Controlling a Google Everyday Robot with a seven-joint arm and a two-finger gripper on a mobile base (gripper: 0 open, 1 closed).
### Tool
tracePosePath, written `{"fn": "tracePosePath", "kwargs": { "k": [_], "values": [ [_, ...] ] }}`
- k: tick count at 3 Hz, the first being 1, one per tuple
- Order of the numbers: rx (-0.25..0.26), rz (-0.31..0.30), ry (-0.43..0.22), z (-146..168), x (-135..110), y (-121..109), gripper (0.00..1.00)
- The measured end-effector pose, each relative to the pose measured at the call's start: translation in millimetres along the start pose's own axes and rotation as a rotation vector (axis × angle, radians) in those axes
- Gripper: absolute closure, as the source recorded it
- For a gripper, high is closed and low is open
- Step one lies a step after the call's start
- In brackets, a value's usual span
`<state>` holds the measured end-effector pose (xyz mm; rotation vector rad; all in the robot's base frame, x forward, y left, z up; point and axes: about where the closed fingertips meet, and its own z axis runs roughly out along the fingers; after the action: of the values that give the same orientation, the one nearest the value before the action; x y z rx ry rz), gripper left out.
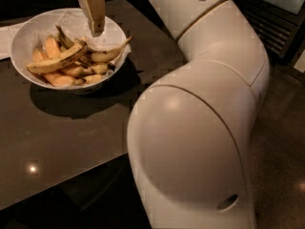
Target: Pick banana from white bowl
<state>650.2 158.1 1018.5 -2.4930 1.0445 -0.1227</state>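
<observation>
The white bowl (24, 32) stands on the dark table at the upper left. The banana (58, 61), long, pale yellow with brown streaks, lies across the top of the pile in the bowl. Smooth orange-tinted bananas (53, 48) lie under and behind it. A small curved yellow banana (110, 54) with a long stem rests at the bowl's right rim. My gripper (94, 28) hangs over the bowl's right half, above and to the right of the banana, not touching it. It holds nothing that I can see.
The dark glossy table (62, 142) runs to a front edge at the lower left. A white sheet (6, 37) lies left of the bowl. My large white arm (200, 109) fills the right side of the view. Bare floor (286, 142) lies at the right.
</observation>
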Motion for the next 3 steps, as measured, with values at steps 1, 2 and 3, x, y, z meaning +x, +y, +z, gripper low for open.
{"fn": "tracePosePath", "kwargs": {
  "k": [1, 2, 3],
  "values": [
    [-0.027, 0.013, -0.036, 15, -1, 4, 0.24],
    [-0.056, 0.034, -0.068, 26, -2, 12, 0.27],
    [-0.081, 0.059, -0.093, 34, -4, 18, 0.3]
  ]
}}
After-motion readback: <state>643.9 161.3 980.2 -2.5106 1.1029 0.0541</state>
